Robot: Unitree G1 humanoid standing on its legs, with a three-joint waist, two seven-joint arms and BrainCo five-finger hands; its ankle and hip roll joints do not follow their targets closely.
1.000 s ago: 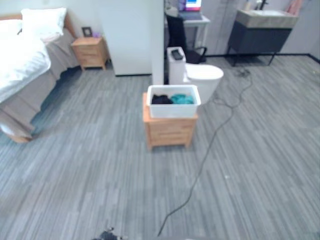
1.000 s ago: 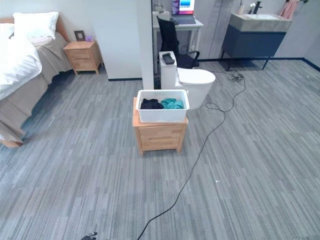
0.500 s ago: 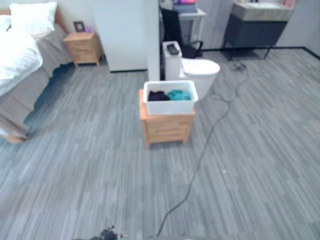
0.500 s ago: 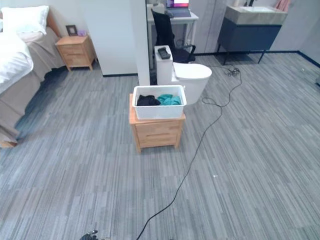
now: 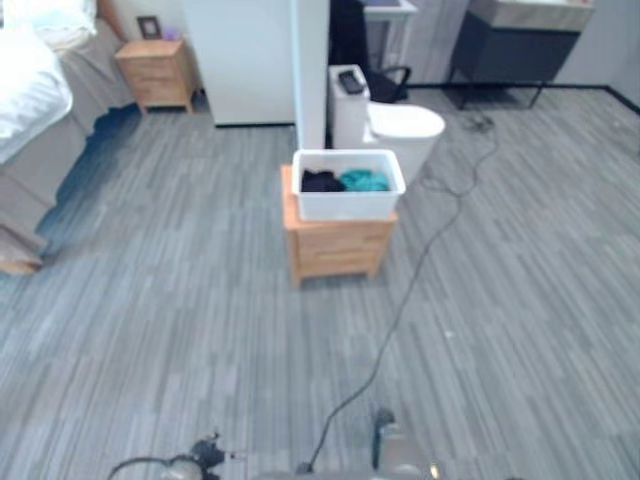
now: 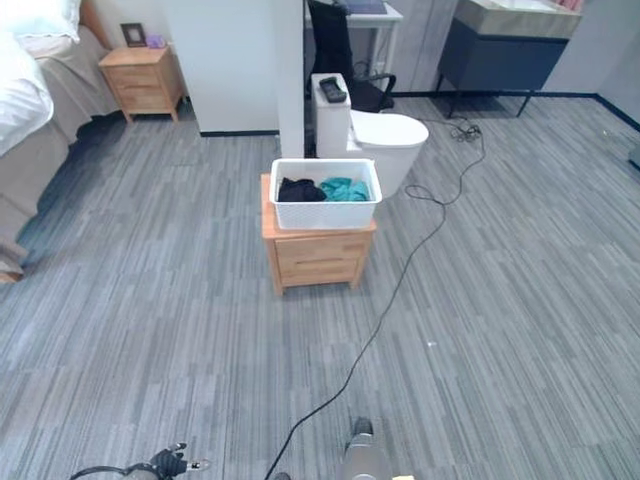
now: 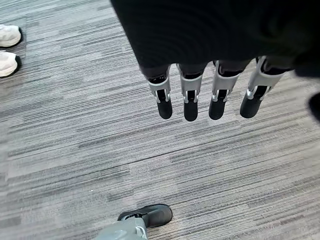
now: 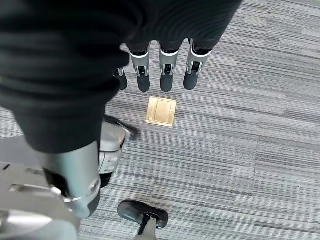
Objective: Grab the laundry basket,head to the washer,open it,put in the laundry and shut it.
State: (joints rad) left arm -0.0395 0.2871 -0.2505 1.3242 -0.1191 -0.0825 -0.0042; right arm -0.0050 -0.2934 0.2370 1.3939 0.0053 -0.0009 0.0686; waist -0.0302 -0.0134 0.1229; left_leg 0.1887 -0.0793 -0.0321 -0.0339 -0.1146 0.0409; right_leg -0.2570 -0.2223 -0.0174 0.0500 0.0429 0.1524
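Both hands empty: left hand point(image 7: 200, 95) and right hand point(image 8: 160, 70) hang with fingers straight, pointing at floor point(image 7: 75, 125). Laundry basket point(image 6: 325, 195), holding dark and teal clothes, sits on small wooden nightstand point(image 6: 315, 255), well ahead. Approach squarely, stop close, then raise both hands to basket's opposite sides; mind black cable point(image 6: 400, 280) on floor.

The left hand point(image 7: 200, 95) hangs with its fingers point(image 7: 190, 102) straight and relaxed, pointing down toward the floor, holding nothing. The right hand point(image 8: 160, 70) hangs the same way, fingers point(image 8: 166, 75) straight, side by side, and empty.
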